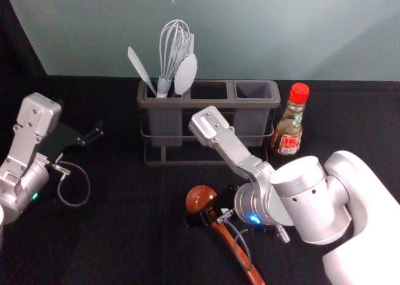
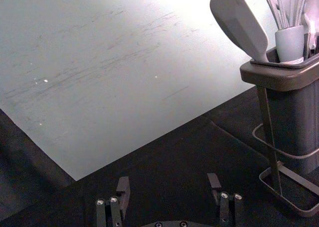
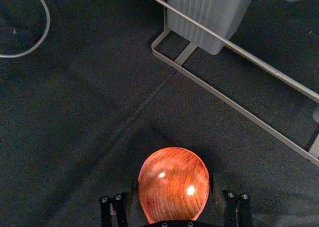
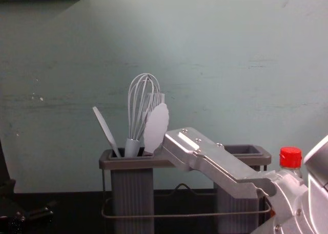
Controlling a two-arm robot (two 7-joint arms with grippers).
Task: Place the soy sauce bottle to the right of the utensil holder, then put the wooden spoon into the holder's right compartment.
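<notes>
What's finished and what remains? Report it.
The red-capped soy sauce bottle already stands right of the grey utensil holder. Pick-up seems underway: the right end effector, open, straddles the reddish-brown wooden spoon. Remaining: grip, lift, place it in the empty right compartment.

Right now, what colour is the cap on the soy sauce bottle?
The cap is bright red, seen best in the head view.

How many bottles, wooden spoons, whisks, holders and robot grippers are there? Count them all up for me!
Soy sauce bottle: 1
Wooden spoon: 1
Whisk: 1
Utensil holder: 1
Grippers: 2, the right gripper open around the spoon, the left gripper open, left of the holder
Total: 6
</notes>
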